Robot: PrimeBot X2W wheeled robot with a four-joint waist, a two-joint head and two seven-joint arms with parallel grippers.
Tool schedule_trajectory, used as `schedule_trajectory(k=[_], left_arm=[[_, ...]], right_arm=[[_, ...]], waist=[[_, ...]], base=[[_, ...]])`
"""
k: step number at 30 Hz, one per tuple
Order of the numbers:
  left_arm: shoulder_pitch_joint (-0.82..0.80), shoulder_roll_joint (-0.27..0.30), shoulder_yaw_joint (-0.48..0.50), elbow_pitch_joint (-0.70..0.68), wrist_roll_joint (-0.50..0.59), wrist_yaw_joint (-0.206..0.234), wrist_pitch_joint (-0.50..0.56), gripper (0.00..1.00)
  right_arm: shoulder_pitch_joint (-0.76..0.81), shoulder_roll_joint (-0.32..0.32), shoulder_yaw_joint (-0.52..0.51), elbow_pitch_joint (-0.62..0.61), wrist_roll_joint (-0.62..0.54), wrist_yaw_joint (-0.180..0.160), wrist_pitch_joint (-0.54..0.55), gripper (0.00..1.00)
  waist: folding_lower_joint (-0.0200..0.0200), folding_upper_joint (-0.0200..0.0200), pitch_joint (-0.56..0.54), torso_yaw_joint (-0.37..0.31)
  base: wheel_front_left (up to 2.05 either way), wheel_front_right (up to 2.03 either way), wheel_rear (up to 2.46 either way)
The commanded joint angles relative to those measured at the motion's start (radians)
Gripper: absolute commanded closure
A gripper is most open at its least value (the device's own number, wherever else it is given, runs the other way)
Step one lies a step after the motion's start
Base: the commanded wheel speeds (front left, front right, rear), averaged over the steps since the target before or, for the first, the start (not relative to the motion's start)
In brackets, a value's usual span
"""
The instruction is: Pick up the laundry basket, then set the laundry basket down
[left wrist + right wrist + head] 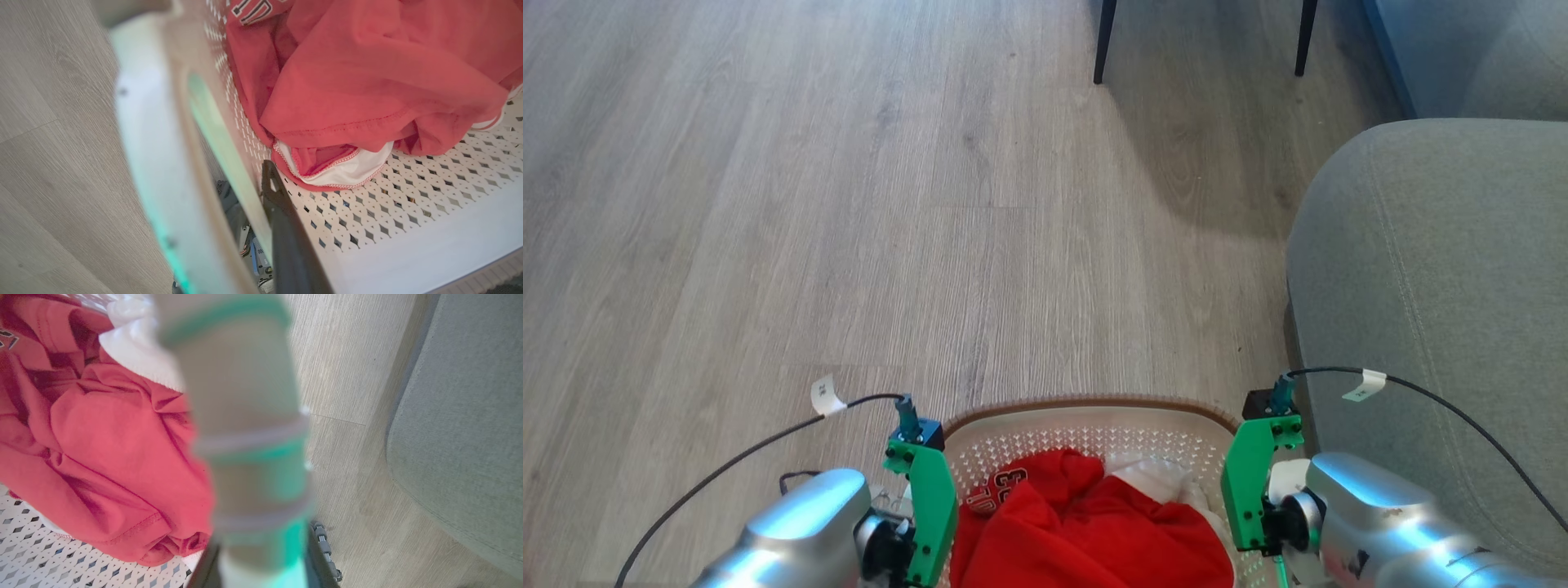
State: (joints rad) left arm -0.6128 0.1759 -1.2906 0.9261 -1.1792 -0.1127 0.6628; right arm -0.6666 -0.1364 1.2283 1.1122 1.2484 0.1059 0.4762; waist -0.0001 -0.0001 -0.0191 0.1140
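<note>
The laundry basket (1094, 406), white and perforated with a brown rim, sits low in the head view between my two arms. Red-and-white clothing (1094, 523) is heaped inside it. My left gripper (929, 498) is shut on the basket's left side; in the left wrist view one dark finger (286, 228) lies inside the perforated wall next to the blurred white handle (163, 163). My right gripper (1252, 482) is shut on the right handle (245, 416), which stands blurred between its two dark fingers. Whether the basket rests on the floor I cannot tell.
A grey sofa (1437, 310) stands close on the right, beside my right arm. Two dark chair legs (1103, 41) stand far ahead. Wood floor (809, 204) stretches ahead and to the left.
</note>
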Motion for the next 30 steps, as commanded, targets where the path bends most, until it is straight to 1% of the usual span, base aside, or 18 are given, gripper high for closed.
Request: schedule_trajectory(k=[1, 30], left_arm=[[-0.048, -0.028, 0.01, -0.037, 0.015, -0.018, -0.012, 1.0], [-0.048, -0.025, 0.01, -0.038, 0.014, -0.018, -0.002, 1.0]], right_arm=[[-0.021, 0.037, 0.019, -0.049, -0.003, 0.025, -0.01, 1.0], [-0.03, 0.036, 0.043, -0.042, 0.023, 0.025, -0.021, 1.0]], waist=[[0.0001, 0.0001, -0.001, 0.001], [0.0001, 0.0001, 0.0, -0.005]], base=[[0.0, 0.0, 0.0], [0.0, 0.0, 0.0]])
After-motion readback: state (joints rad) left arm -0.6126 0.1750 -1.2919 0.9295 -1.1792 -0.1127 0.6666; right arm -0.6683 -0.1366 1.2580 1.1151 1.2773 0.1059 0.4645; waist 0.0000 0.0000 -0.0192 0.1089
